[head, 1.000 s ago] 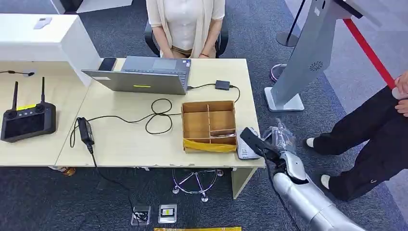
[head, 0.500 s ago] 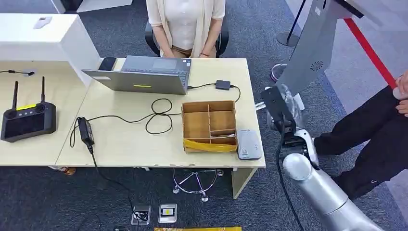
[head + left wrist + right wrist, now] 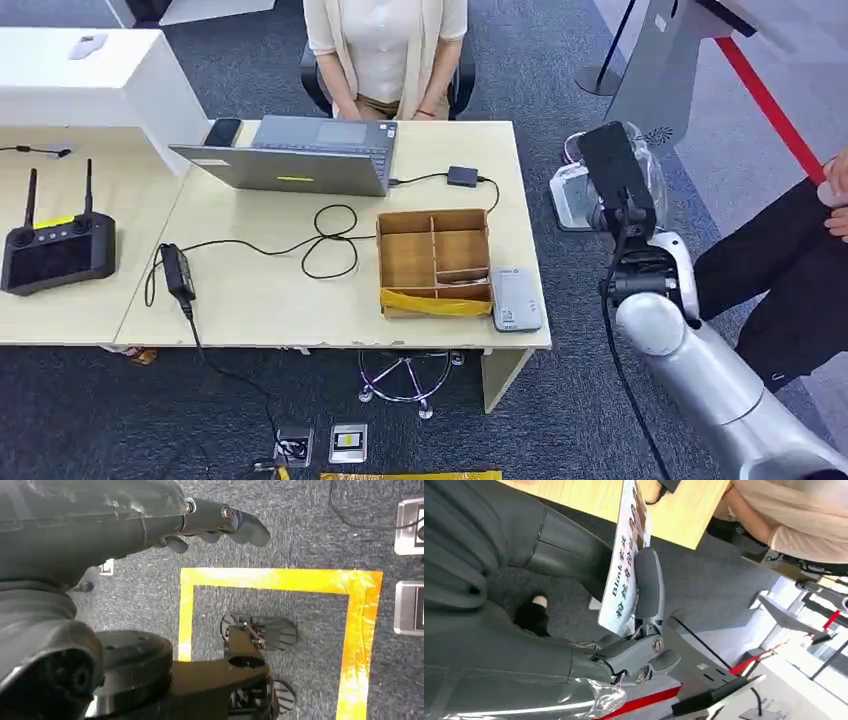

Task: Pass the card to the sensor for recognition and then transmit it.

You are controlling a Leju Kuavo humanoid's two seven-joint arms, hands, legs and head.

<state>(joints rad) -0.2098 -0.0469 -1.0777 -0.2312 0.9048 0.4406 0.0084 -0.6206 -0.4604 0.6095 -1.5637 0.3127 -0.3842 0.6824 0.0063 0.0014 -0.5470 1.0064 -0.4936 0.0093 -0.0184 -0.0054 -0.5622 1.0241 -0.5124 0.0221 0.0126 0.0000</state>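
Note:
My right hand (image 3: 630, 212) is raised beside the table's right end, above the carpet. It holds the card (image 3: 612, 163) upright, hidden from the head view behind the dark wrist-camera mount. In the right wrist view the card (image 3: 623, 580) shows a white printed face, pinched under the grey thumb (image 3: 647, 587). The sensor (image 3: 517, 298), a flat light-grey reader, lies on the wooden table (image 3: 260, 300) near its front right corner, left of and below the hand. My left hand (image 3: 220, 522) hangs over the floor, fingers stretched out and holding nothing.
A compartmented cardboard box (image 3: 435, 258) sits just left of the sensor. A laptop (image 3: 300, 155), cables and a black controller (image 3: 55, 250) lie further left. One person (image 3: 385, 50) sits behind the table; another (image 3: 780, 280) stands at the right. A grey kiosk stand (image 3: 655, 80) is beyond my hand.
My right hand has risen from beside the sensor at the table's front corner, moving up and away to the right with the card. The sensor now lies uncovered.

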